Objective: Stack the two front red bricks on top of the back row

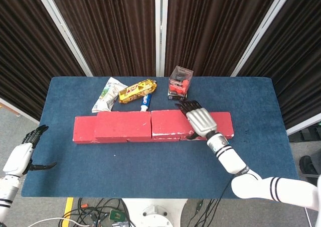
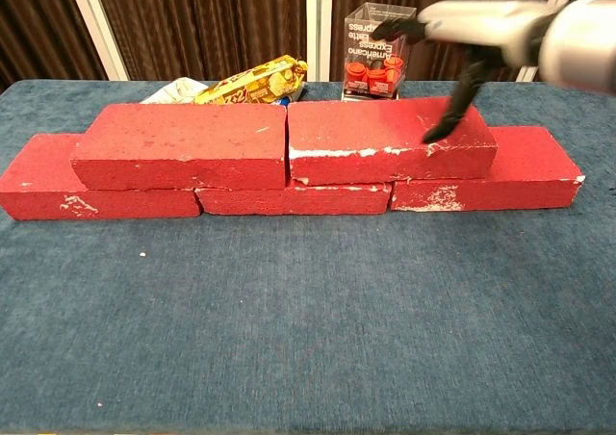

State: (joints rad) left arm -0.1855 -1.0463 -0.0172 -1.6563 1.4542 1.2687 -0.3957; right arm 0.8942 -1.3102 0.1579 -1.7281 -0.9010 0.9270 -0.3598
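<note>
Two rough red rectangular upper bricks (image 2: 289, 143) lie stacked on the lower red brick row (image 2: 294, 199). Right hand (image 1: 201, 119) released, fingers spread above. Left hand (image 1: 22, 154) empty, fingers apart, off the table.

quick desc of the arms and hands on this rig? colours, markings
Both arms are glossy white shells with black bands near the wrist. The right hand has a ribbed silver-white back and black fingers. The left hand matches: white back, black fingers. No sleeves or loose cables on either.
</note>
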